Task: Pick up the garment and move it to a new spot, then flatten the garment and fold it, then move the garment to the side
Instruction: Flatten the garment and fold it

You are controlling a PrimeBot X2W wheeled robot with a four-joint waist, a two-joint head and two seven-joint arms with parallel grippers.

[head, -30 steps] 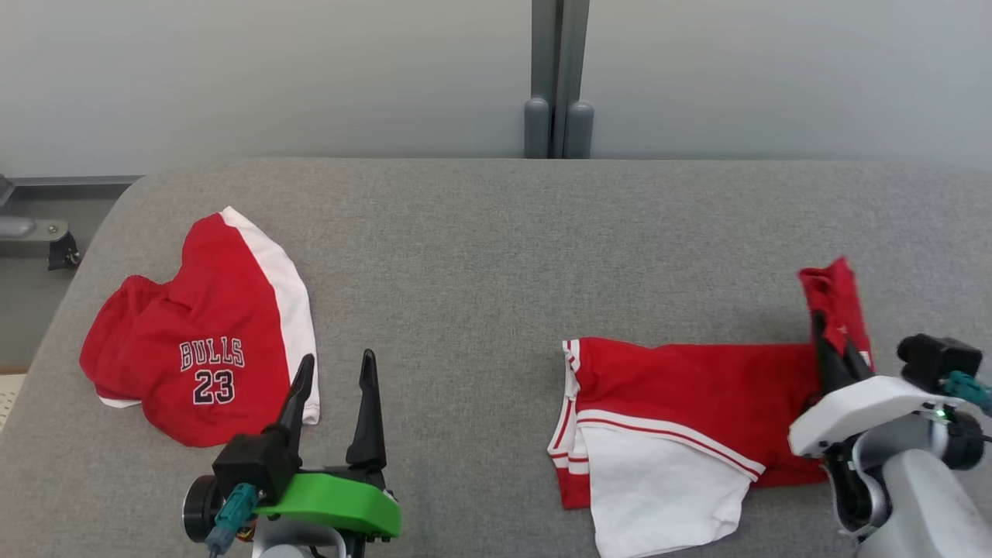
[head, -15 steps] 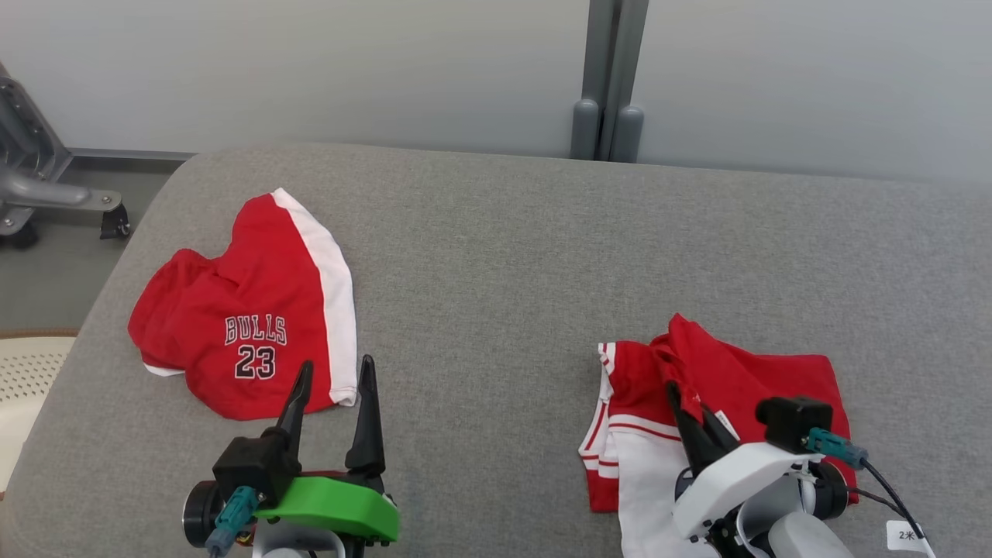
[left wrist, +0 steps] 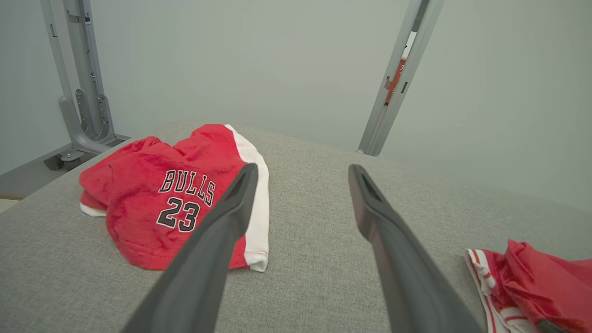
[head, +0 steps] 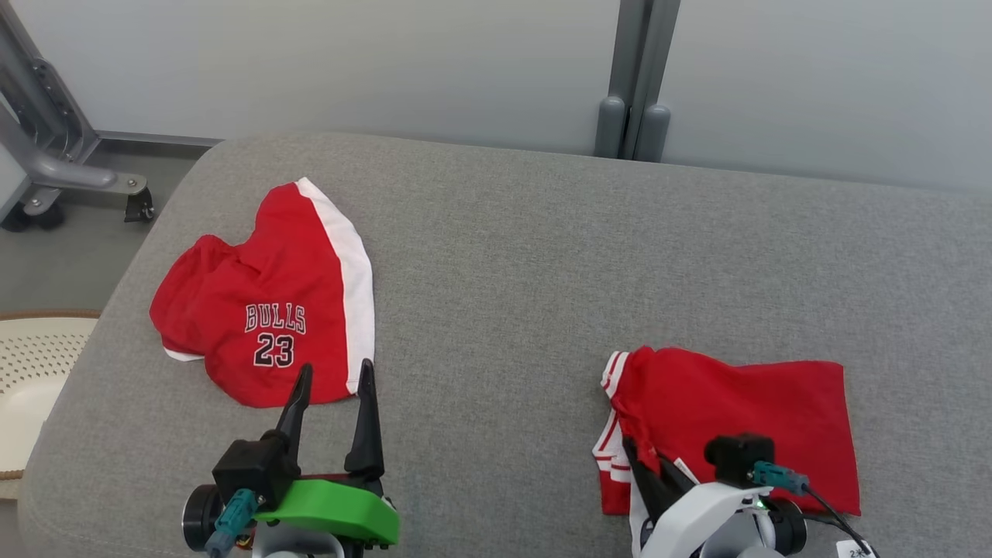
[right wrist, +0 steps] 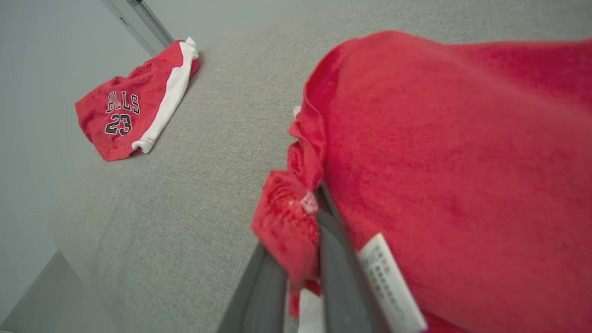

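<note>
I'm getting soft, even, bright light, faint shadows, no glare. In my right wrist view the red garment (right wrist: 439, 162) blurs just beyond the jaws, and the left-hand corners darken and smear.

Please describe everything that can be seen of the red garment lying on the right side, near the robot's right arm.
The red garment looks like soft knit cloth. It is folded over into a rough rectangle, red side up, and lies on the grey fabric surface at the robot's right. Red-and-white striped trim shows along its left edge, and a white care label sits on the red cloth. The right end effector is closed on a bunched fold at its near left corner.
</note>
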